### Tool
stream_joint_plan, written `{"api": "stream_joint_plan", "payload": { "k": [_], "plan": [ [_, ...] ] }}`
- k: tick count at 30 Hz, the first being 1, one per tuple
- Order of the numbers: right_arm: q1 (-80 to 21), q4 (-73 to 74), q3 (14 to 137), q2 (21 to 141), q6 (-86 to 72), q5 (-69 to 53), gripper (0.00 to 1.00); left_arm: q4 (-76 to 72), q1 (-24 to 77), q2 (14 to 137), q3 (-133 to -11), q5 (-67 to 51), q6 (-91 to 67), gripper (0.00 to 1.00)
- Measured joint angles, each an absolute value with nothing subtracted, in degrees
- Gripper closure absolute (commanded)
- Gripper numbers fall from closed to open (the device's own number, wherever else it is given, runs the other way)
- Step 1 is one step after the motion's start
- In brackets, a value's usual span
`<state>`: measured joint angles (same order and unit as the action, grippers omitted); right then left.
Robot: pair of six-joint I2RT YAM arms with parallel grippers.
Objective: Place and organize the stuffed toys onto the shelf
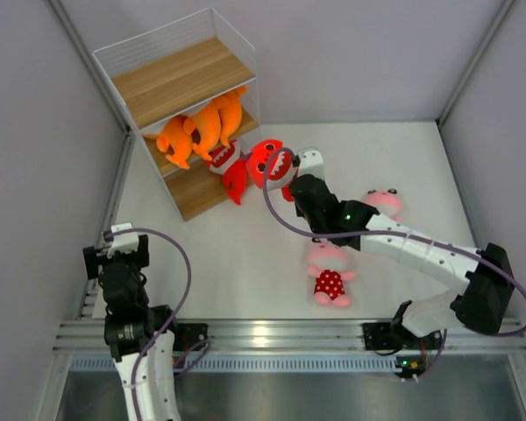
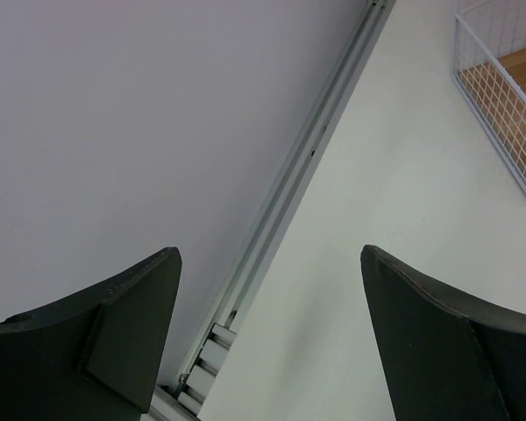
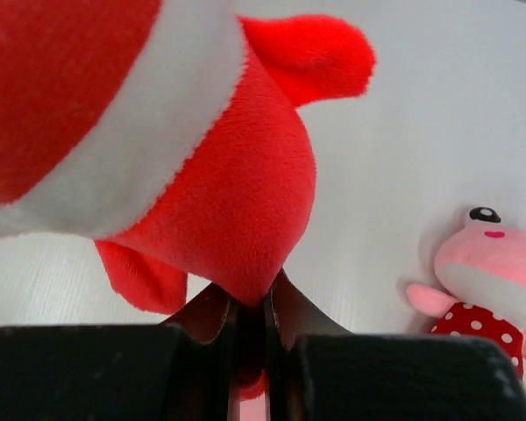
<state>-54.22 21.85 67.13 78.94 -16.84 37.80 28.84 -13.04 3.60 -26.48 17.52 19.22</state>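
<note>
The shelf [image 1: 180, 79] stands at the back left, its wire corner [image 2: 507, 103] also showing in the left wrist view. Three orange sharks [image 1: 202, 130] lie on its middle board. One red shark [image 1: 231, 174] lies at the lower board's front edge. My right gripper [image 1: 286, 175] [image 3: 252, 303] is shut on a second red shark [image 1: 263, 160] [image 3: 237, 175], pinching its body just right of the shelf. Two pink animals in polka-dot dresses lie on the table, one [image 1: 330, 274] [image 3: 495, 281] under my right arm, the other [image 1: 383, 202] farther right. My left gripper [image 1: 114, 239] [image 2: 267, 254] hangs open and empty at the near left.
Grey walls close in the white table on the left, back and right. A metal rail [image 2: 285, 210] runs along the left wall beside my left gripper. An aluminium frame [image 1: 263, 335] crosses the near edge.
</note>
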Motion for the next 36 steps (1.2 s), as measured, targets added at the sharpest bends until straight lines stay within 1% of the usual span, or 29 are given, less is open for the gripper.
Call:
{"api": "stream_joint_plan", "payload": {
  "k": [6,8,15,20,28,34,36],
  "plan": [
    [-55.83,20.45,67.18,80.82,-21.19,38.24,1.0,29.21,-13.06,3.46,-26.13,17.74,19.16,0.11],
    [-56.23,19.64,67.75,84.2,-23.2,36.62,1.0,29.28,-13.06,3.46,-26.11,18.0,19.14,0.11],
    [-57.45,17.98,75.59,102.48,-28.23,30.55,1.0,29.67,-13.04,3.09,-26.02,18.11,18.83,0.11],
    [-58.04,14.2,78.56,109.47,-31.51,26.89,1.0,29.74,-13.04,2.96,-25.91,18.11,18.76,0.11],
    [-59.51,9.8,94.06,124.03,-34.5,24.03,1.0,29.85,-12.71,2.72,-25.71,18.11,18.76,0.11],
    [-60.38,2.9,96.16,129.47,-35.66,23.9,1.0,30.04,-12.01,2.68,-25.69,18.2,18.79,0.11],
    [-60.38,2.13,98.06,131.85,-35.62,23.94,0.93,30.06,-11.55,2.46,-25.69,18.22,18.79,0.11]
  ]
}}
